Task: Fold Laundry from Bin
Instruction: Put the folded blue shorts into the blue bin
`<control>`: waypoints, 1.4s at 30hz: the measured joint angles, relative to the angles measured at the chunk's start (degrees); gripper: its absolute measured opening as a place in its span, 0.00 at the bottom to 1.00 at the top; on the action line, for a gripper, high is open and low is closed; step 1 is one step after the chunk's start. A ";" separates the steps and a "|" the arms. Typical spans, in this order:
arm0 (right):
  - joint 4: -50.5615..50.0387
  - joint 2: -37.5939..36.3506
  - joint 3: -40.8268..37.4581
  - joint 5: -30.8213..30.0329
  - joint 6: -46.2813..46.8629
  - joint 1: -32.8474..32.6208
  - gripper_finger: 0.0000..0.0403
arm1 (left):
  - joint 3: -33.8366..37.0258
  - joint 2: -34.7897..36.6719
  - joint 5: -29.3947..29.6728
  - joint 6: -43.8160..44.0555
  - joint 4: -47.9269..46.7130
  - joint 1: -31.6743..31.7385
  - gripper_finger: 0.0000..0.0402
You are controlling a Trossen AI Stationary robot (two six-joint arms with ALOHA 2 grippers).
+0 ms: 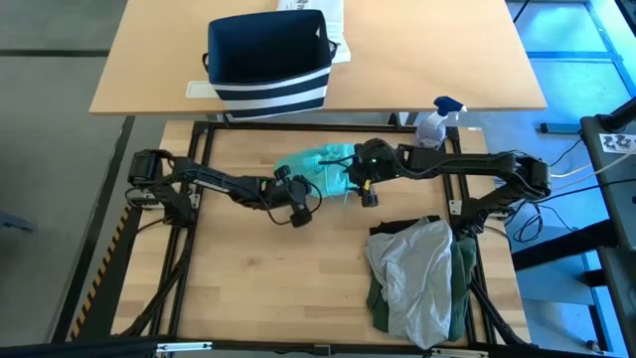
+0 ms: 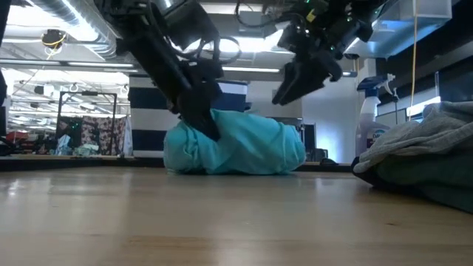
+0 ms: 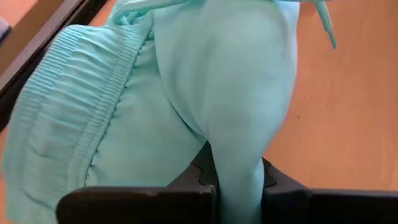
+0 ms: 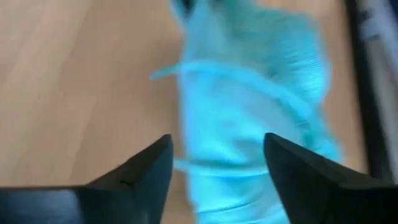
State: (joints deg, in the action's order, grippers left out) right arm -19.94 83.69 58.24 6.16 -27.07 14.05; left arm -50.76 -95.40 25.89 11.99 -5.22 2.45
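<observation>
Teal garment pinched at mid-table

Teal-green soft cloth garment (image 1: 320,167) bunched in a crumpled mound on the light wooden slatted table (image 1: 258,268), toward the far side, between the two arms. Ribbed elastic waistband (image 3: 74,99) showing along one edge in the left wrist view; thin drawstring (image 4: 186,70) trailing across the cloth in the right wrist view.

Left pincer (image 1: 298,214) low at the near-left edge of the mound, pressed together on a fold of the teal cloth, fabric drawn up between the dark fingers (image 3: 200,174). Right pincer (image 1: 368,196) raised just above the right side of the mound, fingers (image 4: 149,165) spread apart, nothing between them, clear of the cloth in the low view.

Boxy dark navy fabric bin with white stripes (image 1: 268,62) standing upright on a separate pale table at the far side, well apart from the teal piece; inside dark, contents not discernible. Flat white printed box (image 1: 333,25) just behind the bin.

Pile of laundry at the near right: light grey soft garment (image 1: 417,273) draped over a dark green one (image 1: 465,283), a black piece (image 1: 397,228) at its far edge. White spray bottle with blue trigger (image 1: 437,121) upright at the far right, beside the right arm.
</observation>
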 joint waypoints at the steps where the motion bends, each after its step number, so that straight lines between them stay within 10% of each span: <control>1: -0.65 0.57 0.00 0.67 -0.08 -0.27 0.63 | 0.00 0.70 -0.55 0.31 -0.73 0.36 0.03; 9: 5.53 7.33 -0.01 -3.47 -0.74 -4.77 0.97 | 0.00 2.88 -5.25 1.41 -3.16 2.17 0.02; 16: 12.00 15.31 -0.02 -19.00 -1.07 -5.75 0.93 | -0.45 2.89 -8.54 3.01 -3.32 1.73 0.02; 22: 13.38 17.91 0.00 -19.82 -0.95 -5.02 0.91 | -3.00 2.89 -10.40 2.69 -3.78 0.85 0.02; 26: 12.95 17.62 -0.04 -20.55 -1.86 -5.06 0.73 | -4.93 2.89 -10.58 2.46 -7.56 0.64 0.02; 33: 11.58 14.14 -0.04 -17.15 -3.14 -5.04 0.07 | -9.19 3.33 -12.34 -2.24 -19.08 0.58 0.02; 42: 4.88 5.10 9.21 -18.61 -3.38 -3.80 0.03 | -17.92 11.20 -8.62 -6.28 -31.49 2.80 0.02</control>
State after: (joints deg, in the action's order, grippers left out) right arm -15.05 88.80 67.45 -12.45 -30.45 10.26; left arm -68.68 -84.20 17.26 5.72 -36.71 5.24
